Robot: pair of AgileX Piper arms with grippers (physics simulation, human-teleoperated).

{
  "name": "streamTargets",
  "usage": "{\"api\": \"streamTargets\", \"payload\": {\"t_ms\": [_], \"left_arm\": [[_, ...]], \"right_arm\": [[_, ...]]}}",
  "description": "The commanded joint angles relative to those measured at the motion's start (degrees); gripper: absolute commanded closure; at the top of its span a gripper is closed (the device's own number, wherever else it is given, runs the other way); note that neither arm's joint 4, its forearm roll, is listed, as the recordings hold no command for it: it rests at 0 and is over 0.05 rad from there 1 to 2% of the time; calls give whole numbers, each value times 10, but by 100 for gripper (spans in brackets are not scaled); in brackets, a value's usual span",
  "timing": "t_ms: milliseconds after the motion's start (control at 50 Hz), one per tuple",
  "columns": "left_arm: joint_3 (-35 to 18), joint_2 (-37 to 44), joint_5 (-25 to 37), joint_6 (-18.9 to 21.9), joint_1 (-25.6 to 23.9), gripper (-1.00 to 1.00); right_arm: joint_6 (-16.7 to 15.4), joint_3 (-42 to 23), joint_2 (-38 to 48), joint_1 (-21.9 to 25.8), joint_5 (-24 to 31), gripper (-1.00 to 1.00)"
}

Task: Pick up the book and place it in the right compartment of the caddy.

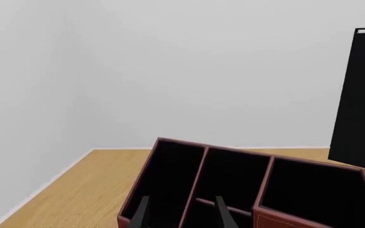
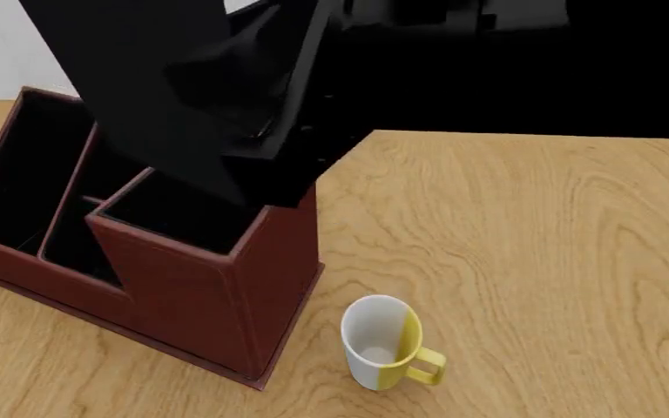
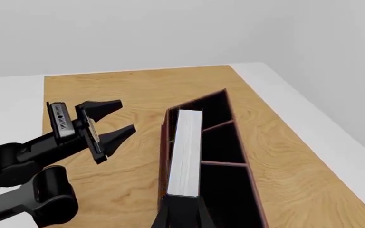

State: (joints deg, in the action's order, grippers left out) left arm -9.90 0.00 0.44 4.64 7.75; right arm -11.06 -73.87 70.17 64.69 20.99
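Your right gripper [image 3: 181,213] is clamped on the book [image 3: 184,152]: in the right wrist view its two dark fingers [image 3: 161,214] pinch the near end, and the white page block runs away from them, edge up. The book hangs tilted in the air over the caddy [image 2: 201,287]. In the front view its black cover [image 2: 149,78] slants down towards the right compartment [image 2: 178,213], the lower corner right at the opening's far edge (whether it has gone below the rim, you cannot tell from here). That compartment is the tall-walled one at the caddy's right end; one long slot and two short ones lie to the left of it.

Your left gripper [image 3: 112,126] stands with its fingers spread apart and nothing between them. In the right wrist view it hovers beside the caddy over bare table [image 3: 106,85], clear of the caddy wall and not touching the book. Its own camera looks down over the caddy's black-lined slots.

A white and yellow mug [image 2: 383,342] stands upright on the table near the caddy's front right corner, not touching it.
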Motion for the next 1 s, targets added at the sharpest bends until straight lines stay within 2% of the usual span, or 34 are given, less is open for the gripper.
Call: {"api": "streamTargets", "payload": {"t_ms": [20, 360, 1000], "left_arm": [[13, 0, -9, 1, 2, -100], [32, 0, -20, 8, 4, -100], [31, 0, -15, 11, 21, -100]], "right_arm": [[18, -11, 18, -21, -21, 100], [30, -15, 36, -42, -44, 100], [58, 4, 85, -60, -111, 100]]}}
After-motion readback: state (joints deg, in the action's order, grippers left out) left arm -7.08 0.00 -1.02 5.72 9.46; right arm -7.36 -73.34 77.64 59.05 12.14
